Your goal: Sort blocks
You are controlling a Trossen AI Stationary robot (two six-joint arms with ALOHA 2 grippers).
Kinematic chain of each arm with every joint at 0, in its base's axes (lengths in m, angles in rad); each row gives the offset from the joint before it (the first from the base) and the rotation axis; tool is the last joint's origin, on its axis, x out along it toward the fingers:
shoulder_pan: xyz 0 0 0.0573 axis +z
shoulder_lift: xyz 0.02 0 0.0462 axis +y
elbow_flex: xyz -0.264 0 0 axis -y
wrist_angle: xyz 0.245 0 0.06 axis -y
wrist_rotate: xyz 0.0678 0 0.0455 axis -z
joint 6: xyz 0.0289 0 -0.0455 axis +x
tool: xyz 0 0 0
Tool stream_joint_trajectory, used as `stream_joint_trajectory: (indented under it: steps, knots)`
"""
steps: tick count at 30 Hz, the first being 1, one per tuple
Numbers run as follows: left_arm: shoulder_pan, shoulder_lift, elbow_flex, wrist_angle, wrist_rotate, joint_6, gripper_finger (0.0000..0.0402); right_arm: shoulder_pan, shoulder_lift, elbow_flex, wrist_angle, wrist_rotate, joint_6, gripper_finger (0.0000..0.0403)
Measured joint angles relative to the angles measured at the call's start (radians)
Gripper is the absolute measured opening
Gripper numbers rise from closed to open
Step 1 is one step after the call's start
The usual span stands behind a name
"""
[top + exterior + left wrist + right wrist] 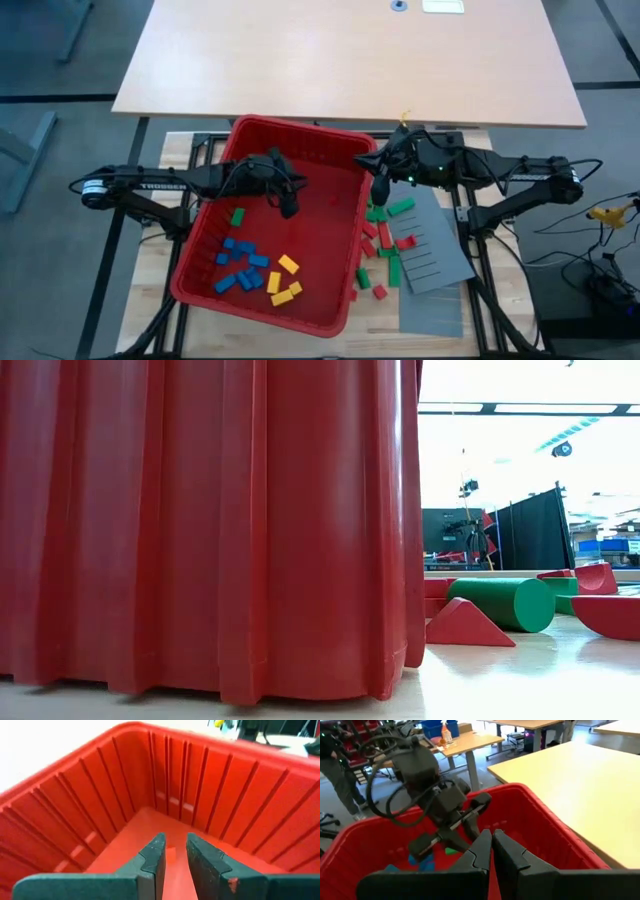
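Both tools hang empty over the red bin, and the blocks lie below them.

My left tool [288, 207] hovers inside the red bin [300, 135], its fingers a little apart and holding nothing. The nearest block for it is the green block [238, 216], just beside it toward my left arm's base. The blue blocks [240, 265] and yellow blocks [284, 281] lie further on, at the near end of the bin. My right tool [380, 190] stands at the bin's rim, fingers almost closed on nothing. The red and green blocks [384, 238] lie on the table directly below and before it, beside a grey panel [432, 245]. In my judgement the left arm is nearer to the blocks in the bin.
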Motion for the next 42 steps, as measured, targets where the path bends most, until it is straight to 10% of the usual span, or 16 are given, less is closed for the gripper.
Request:
stream_joint_trajectory:
  steps: [14, 30, 42]
  knots:
    - [0.004, 0.003, -0.003, 0.044, 0.000, -0.006, 0.0076, 0.000, -0.025, 0.000, -0.010, -0.009, -0.074, 0.0000]
    - [0.028, 0.332, -0.007, 0.251, 0.140, -0.054, 0.0282, -0.001, -0.035, 0.000, -0.003, 0.009, -0.103, 0.0000]
    - [0.087, 0.502, 0.056, 0.263, 0.199, -0.056, 0.0311, 0.000, -0.035, 0.000, -0.007, 0.009, -0.086, 0.0000]
